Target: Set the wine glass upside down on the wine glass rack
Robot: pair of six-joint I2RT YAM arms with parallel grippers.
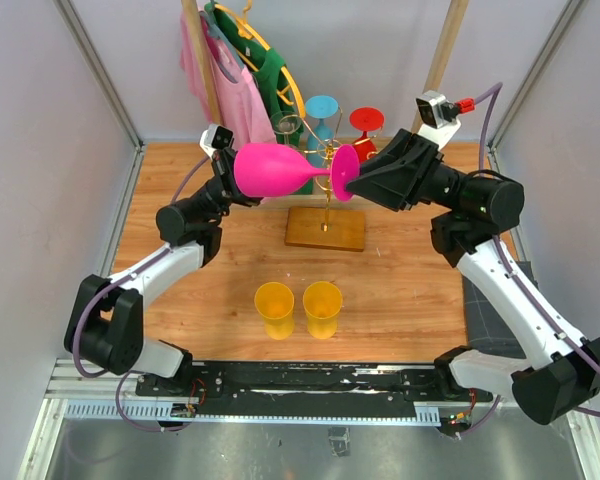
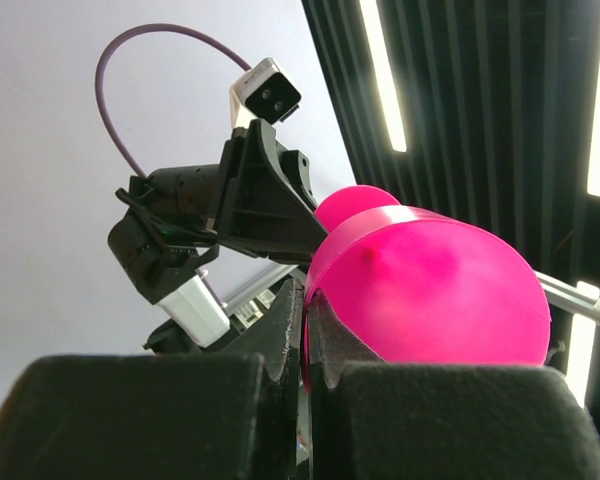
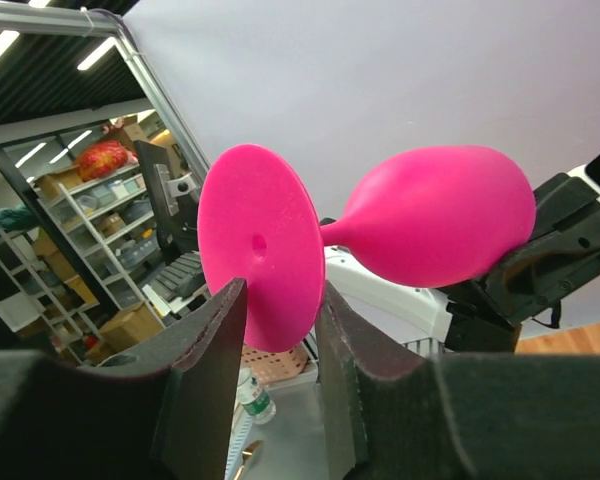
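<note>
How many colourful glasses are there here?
5: pink glass held sideways in the air; blue glass and red glass at the gold rack behind it; two yellow glasses side by side on the table. More may be hidden.

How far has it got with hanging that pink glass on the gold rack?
Done: the pink glass is up off the table, lying sideways near the rack. In hand: the left gripper pinches its bowl rim while the right gripper straddles its foot; a firm grip there isn't clear. Left: turning it upside down and hanging it.
</note>
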